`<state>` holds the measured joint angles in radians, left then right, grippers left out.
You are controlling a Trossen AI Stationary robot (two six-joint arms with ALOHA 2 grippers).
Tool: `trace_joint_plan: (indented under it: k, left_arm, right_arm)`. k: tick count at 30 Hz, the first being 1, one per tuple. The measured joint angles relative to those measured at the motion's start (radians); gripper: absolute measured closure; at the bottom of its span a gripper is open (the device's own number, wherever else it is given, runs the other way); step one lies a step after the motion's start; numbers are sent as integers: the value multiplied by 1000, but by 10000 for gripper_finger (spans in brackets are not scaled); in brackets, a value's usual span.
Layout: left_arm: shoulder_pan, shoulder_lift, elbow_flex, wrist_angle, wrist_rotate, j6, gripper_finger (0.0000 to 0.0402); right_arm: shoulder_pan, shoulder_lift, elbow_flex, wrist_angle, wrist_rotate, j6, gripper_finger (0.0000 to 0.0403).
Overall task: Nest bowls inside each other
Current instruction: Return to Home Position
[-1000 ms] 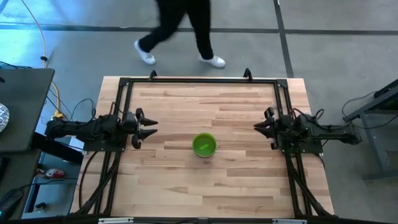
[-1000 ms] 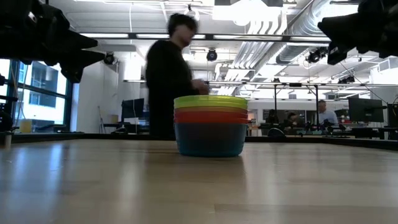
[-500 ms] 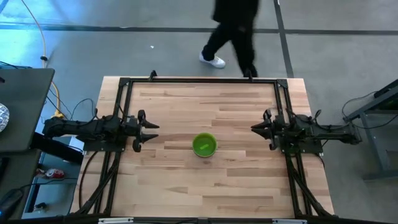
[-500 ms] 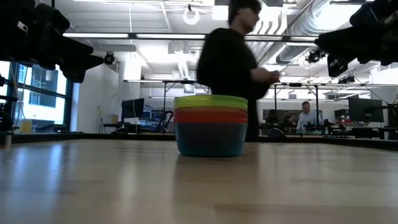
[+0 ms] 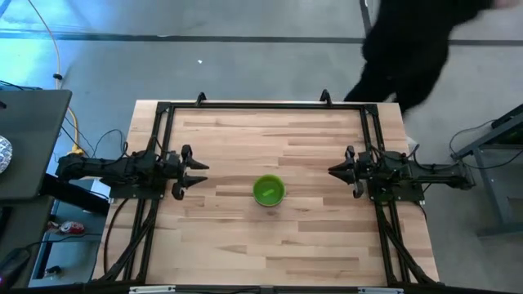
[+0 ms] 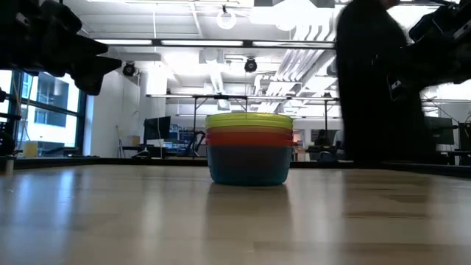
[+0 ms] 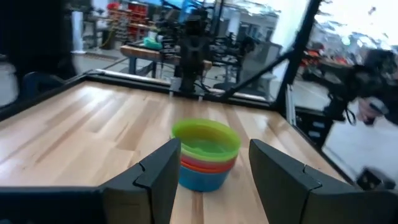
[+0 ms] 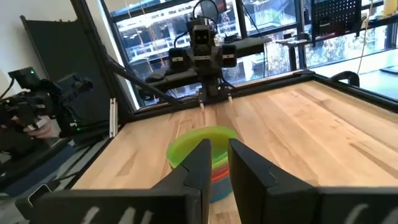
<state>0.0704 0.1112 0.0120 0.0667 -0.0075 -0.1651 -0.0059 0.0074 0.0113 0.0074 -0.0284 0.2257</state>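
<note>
I see one table (image 5: pixel 245 237), one person (image 5: pixel 409 49) at its far edge, and two arms. The left gripper (image 5: pixel 198 171) hangs at the table's left side, fingers partly open. The right gripper (image 5: pixel 335 170) hangs at the right side, fingers only a narrow gap apart. One stack of bowls (image 6: pixel 249 151) sits mid-table between them, touched by neither. From above only the green bowl (image 5: pixel 268 191) shows (the low view adds yellow and red rims over a teal bowl (image 6: pixel 249 168)).

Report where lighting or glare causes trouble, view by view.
Low view: bright ceiling lights leave the person and the left gripper as dark silhouettes, and the table shines. Right wrist view: bright windows behind. High view: even light, the bowls clearly lit.
</note>
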Motion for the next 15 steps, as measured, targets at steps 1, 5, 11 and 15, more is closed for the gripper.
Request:
trace_joint_plan:
  k: [1,5,11,15]
  left_arm:
    - [0,0,0,3,-15,-18,220]
    - [0,0,0,36,33,-49,220]
    - [1,0,0,121,123,-5,220]
    - [1,0,0,127,78,11,220]
  right_arm:
    - [0,0,0,0,-1,-2,359]
    - [0,0,0,10,-70,32,359]
    - [0,0,0,20,-149,-92,359]
    - [0,0,1,16,-100,-256,359]
